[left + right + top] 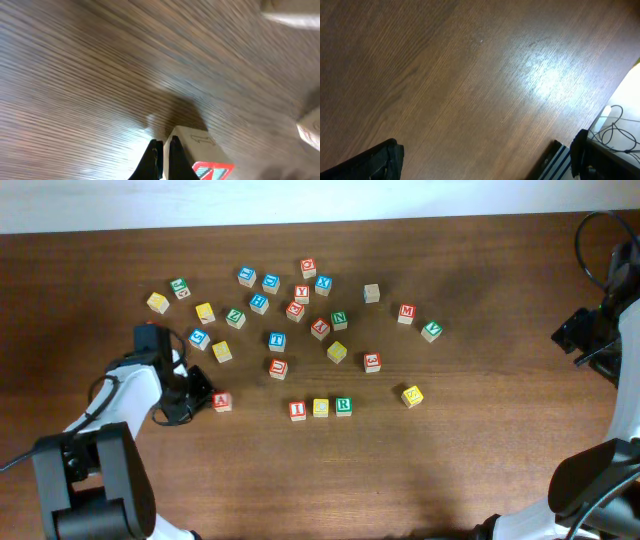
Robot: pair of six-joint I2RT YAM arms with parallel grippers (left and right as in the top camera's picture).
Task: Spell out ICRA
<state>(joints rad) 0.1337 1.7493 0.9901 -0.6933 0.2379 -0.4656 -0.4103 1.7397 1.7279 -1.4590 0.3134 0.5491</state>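
ICRA is not all spelled out yet. You can see three of its letters in a row on the wooden table (pixel 470 460), near the middle. The red I block (pixel 297 410) comes first, then the yellow C block (pixel 320 408), then the green R block (pixel 343 406). They sit side by side, very close together, and all three lie flat.

Look well off to the left of that row and you find the red A block (pixel 222 401). It sits flat on the table by itself, apart from the I block.

Your left gripper (pixel 200 394) is just beside the A block, on its left side. In the left wrist view its two fingers (pixel 152 161) are pressed tight together with nothing between them. The A block (pixel 200 150) sits right next to the fingers, outside them. It is not held. You cannot tell if a finger touches it.

Your right gripper (pixel 577 335) is far over at the right edge of the table, well away from every block. In the right wrist view its jaws stand wide apart, with no block between them.

Many other letter blocks (pixel 277 340) lie scattered behind the row. One yellow block (pixel 412 395) sits to the right of the R block.
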